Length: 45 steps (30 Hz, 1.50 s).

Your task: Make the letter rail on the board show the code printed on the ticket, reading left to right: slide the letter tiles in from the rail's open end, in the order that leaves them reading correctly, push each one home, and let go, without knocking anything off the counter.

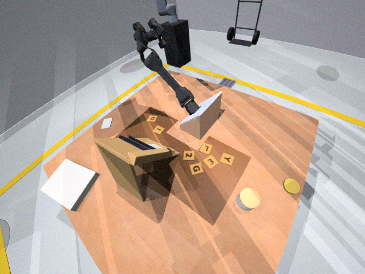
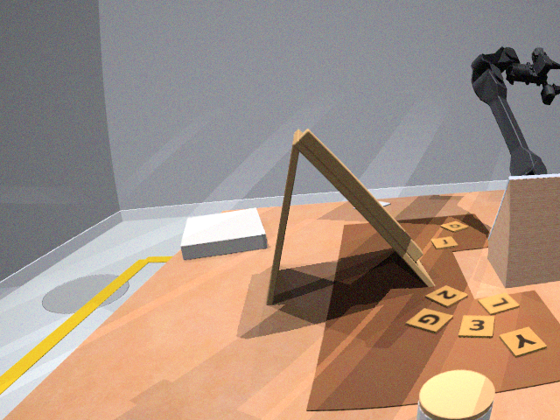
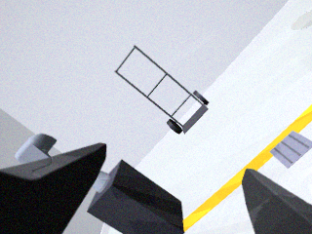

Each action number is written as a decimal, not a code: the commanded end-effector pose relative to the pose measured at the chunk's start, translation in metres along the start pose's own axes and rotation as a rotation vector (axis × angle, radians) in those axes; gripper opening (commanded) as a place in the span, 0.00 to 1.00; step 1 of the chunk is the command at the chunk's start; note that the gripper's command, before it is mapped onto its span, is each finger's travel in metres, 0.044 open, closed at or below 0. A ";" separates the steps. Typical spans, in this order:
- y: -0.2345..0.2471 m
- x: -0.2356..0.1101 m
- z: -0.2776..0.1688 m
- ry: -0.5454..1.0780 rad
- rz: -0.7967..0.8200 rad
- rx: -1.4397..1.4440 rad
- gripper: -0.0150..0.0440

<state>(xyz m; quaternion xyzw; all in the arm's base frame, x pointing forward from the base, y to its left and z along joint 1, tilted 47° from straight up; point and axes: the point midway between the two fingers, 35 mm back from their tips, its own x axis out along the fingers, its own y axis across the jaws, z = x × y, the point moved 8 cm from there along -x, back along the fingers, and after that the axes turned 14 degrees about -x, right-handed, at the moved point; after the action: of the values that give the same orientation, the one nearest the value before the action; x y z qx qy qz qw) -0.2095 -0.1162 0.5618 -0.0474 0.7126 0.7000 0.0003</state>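
grey walls ring the counter (image 1: pixel 253 206). my gripper (image 3: pixel 173 195) hangs released behind the wedge stand (image 1: pixel 203 122); tiles (image 1: pixel 203 160) lie beside the board (image 1: pixel 132 148). only my wrist view and the top view show the hand truck (image 3: pixel 161 88) ahead.

wedge stand (image 1: pixel 203 117) crowds tiles (image 1: pixel 206 160), board (image 1: pixel 132 153) beside, gaps seemingly tight
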 end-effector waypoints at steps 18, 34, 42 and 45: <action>-0.092 -0.132 -0.123 0.736 0.096 -0.690 1.00; -0.217 -0.302 -0.110 1.326 0.669 -1.317 1.00; -0.282 -0.361 -0.050 1.508 1.168 -1.531 1.00; -0.306 -0.374 -0.022 1.543 1.391 -1.579 1.00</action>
<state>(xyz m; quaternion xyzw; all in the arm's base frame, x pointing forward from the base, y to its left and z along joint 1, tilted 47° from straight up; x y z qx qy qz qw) 0.1774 -0.1391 0.3003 -0.0895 -0.1616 0.6143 -0.7672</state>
